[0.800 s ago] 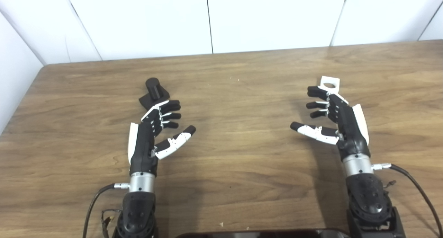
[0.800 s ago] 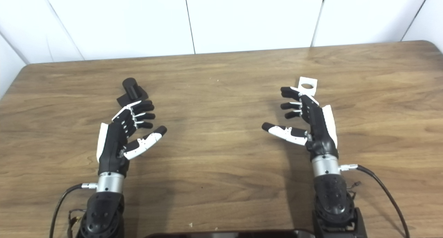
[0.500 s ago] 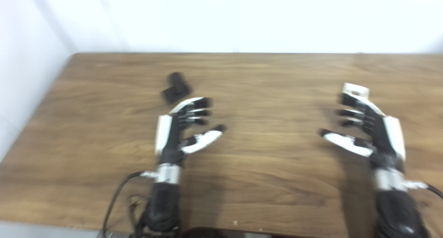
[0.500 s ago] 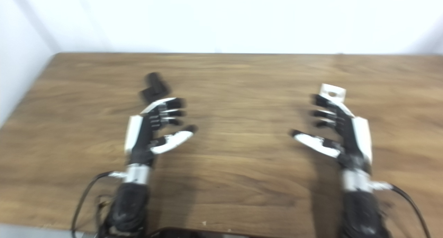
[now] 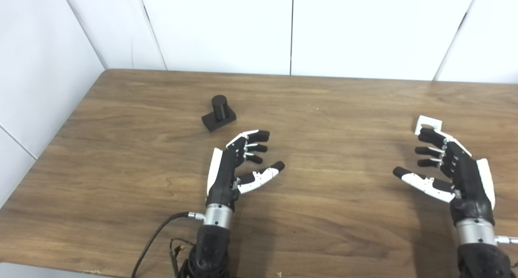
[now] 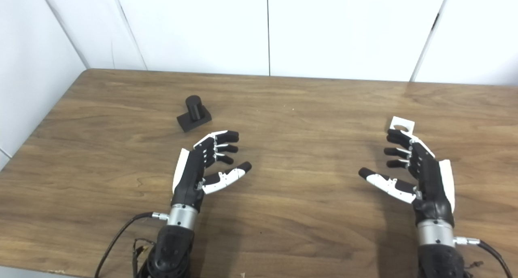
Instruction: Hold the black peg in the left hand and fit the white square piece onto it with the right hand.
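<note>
The black peg (image 5: pixel 218 112), a short cylinder on a square black base, stands upright on the wooden table (image 5: pixel 323 213), left of centre. My left hand (image 5: pixel 236 166) hovers open a little nearer and to the right of the peg, not touching it. The white square piece (image 5: pixel 428 123), with a round hole in it, lies flat at the right. My right hand (image 5: pixel 449 170) is open just in front of the piece, its fingertips (image 5: pixel 423 138) overlapping the piece's near edge. Neither hand holds anything.
White wall panels (image 5: pixel 291 27) rise behind the table's far edge and along its left side. The table's front edge (image 5: pixel 48 266) shows at the lower left. A cable (image 5: pixel 156 239) trails from my left wrist.
The whole picture has shifted: the camera swung left. Relative to the peg, my left hand sits nearer the front than before. The peg and white piece stay in place.
</note>
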